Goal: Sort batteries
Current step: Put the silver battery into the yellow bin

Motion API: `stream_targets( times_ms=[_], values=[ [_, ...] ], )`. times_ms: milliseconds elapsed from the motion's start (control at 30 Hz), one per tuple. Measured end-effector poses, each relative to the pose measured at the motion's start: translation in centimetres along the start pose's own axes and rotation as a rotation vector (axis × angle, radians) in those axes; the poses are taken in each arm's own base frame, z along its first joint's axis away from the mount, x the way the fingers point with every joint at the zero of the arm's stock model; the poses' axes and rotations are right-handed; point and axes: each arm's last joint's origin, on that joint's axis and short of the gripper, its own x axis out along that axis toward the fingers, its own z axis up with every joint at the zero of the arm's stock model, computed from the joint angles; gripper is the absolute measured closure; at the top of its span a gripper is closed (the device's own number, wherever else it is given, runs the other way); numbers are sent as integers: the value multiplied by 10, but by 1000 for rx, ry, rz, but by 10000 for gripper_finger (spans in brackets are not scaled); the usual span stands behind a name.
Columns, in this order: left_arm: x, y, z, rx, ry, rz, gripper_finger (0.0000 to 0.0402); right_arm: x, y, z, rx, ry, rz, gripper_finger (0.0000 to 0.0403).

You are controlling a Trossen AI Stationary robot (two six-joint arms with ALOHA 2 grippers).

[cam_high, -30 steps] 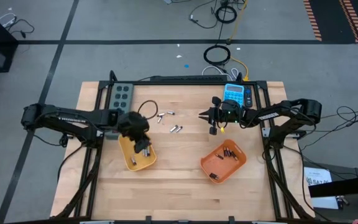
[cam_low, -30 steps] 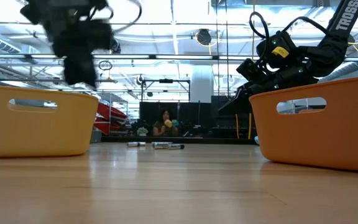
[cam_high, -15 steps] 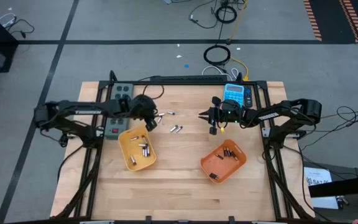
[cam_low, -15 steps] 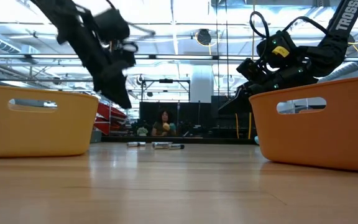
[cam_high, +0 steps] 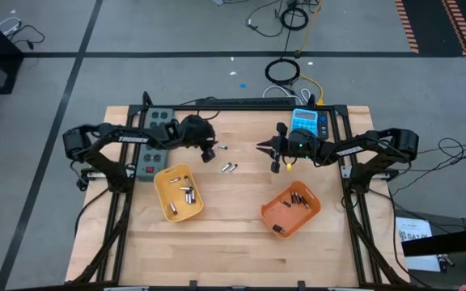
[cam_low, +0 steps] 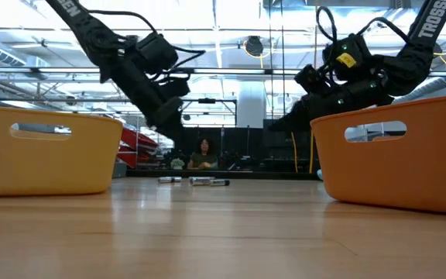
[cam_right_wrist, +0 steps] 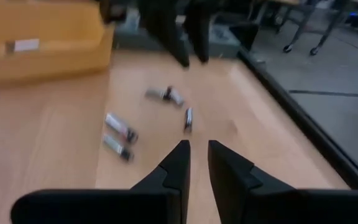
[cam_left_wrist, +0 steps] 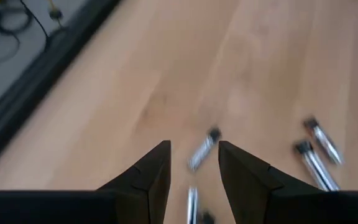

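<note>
The left claw (cam_high: 209, 149), parted and empty, hangs over loose batteries (cam_high: 229, 167): small, rigid, likely roll-prone cylinders, best pinched mid-body across the barrel.

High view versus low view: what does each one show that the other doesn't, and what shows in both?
Only the high view: the batteries inside the yellow tray and orange tray, the calculator, the button box, the floor cables.

Only the low view: the room beyond the table, with a person far behind.

Both: the two trays, the loose batteries on the table's far middle, the left hand open above them, and the right hand raised beyond the orange tray.
</note>
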Motion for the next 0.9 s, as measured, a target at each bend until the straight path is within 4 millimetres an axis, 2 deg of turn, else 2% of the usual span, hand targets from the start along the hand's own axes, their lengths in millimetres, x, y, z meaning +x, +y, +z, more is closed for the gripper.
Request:
stream_targets(
  times_ms=[133, 267, 333, 433, 567, 767, 900],
  values=[
    [5, 1, 11, 43, -131, 25, 258, 0, -4, 8, 83, -72, -101, 355],
    [3, 8, 25, 57, -276, 60, 258, 1, -15, 20, 69, -108, -331, 355],
    [2, 11, 25, 86, -282, 53, 258, 3, -25, 26, 64, -117, -421, 355],
    [2, 13, 24, 101, -273, 49, 258, 4, -31, 27, 48, -123, -383, 355],
    [2, 12, 23, 104, -264, 44, 258, 10, -28, 19, 51, -94, -297, 355],
    [-2, 18, 35, 99, -405, 81, 258, 17, -32, 12, 70, -89, -292, 355],
    [6, 28, 39, 90, -507, 109, 258, 24, -41, 14, 77, -48, -281, 355]
  ],
)
